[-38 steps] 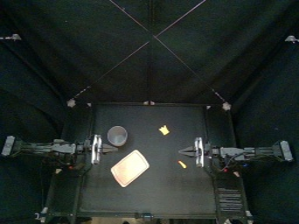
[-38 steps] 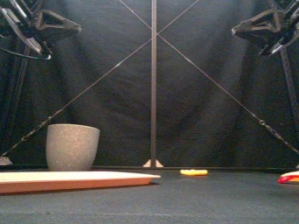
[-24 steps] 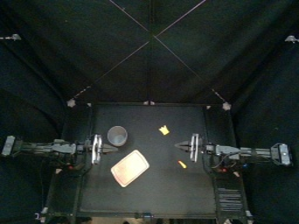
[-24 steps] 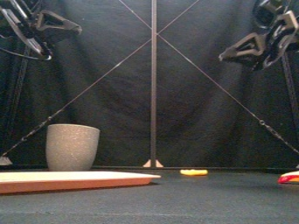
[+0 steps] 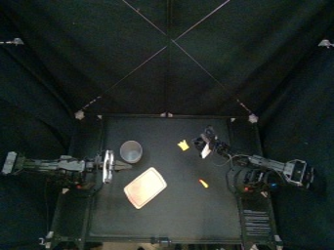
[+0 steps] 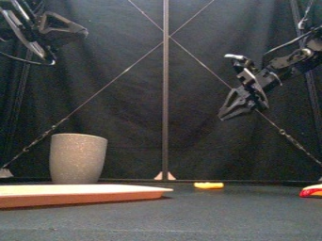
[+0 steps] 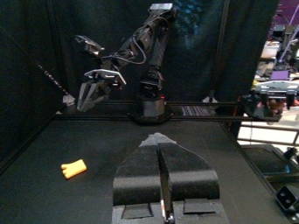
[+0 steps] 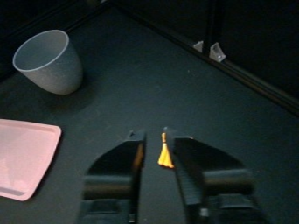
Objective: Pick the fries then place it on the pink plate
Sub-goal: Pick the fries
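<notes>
Top view: right gripper (image 5: 198, 145), jaws parted, aloft near fries (image 5: 183, 145). Left gripper (image 5: 117, 166), jaws pressed together, beside pink plate (image 5: 145, 187).

On the bench (image 5: 183, 213): pink tray (image 5: 145, 187) left of centre, lying askew; grey cup (image 5: 131, 149) just behind it; yellow fries (image 5: 183, 145) to the cup's right, toward the back. Just beside the fries, the right gripper (image 5: 202, 144), on an arm angled in from the right. Nearer the front, a small orange piece (image 5: 204, 183). At the left edge, the left gripper (image 5: 107, 166).
</notes>
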Robot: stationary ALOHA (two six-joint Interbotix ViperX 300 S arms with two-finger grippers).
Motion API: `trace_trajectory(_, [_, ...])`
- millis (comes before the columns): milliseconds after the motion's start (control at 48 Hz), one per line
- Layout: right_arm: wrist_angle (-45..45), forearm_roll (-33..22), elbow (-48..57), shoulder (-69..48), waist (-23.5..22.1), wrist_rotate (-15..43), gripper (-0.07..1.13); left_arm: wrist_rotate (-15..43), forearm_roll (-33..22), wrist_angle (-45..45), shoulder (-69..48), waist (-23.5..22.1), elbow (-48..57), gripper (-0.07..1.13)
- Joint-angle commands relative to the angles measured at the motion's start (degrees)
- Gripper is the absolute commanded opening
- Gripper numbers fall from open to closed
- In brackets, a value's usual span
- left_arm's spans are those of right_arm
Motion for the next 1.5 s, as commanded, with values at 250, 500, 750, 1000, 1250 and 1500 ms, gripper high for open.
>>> trace_trajectory(250, [4.66,2.46,-8.88,13.01,-0.53,-0.18,1.04,0.26,-0.09,-0.18,0.26,1.93,-0.26,0.01])
trace_trajectory(500, [24.35,1.67,-21.09,26.02,-5.27,-0.18,1.04,0.18,-0.35,0.26,0.26,3.08,0.79,0.01])
trace_trajectory(750, [37.62,-2.64,-31.90,33.75,-7.91,1.58,1.04,0.18,-0.26,0.26,0.26,3.16,0.79,0.01])
trace_trajectory(1000, [45.53,-10.72,-35.51,38.23,-7.56,9.67,1.04,0.18,-0.26,0.26,0.09,3.52,0.79,0.01])
trace_trajectory(1250, [44.47,-11.51,-34.89,38.67,-5.54,11.87,1.04,0.26,-0.26,0.18,0.09,4.66,0.79,0.01])
trace_trajectory(1500, [42.89,-9.58,-34.54,39.46,-3.43,11.95,1.04,0.18,-0.35,0.18,0.09,5.71,0.97,0.01])
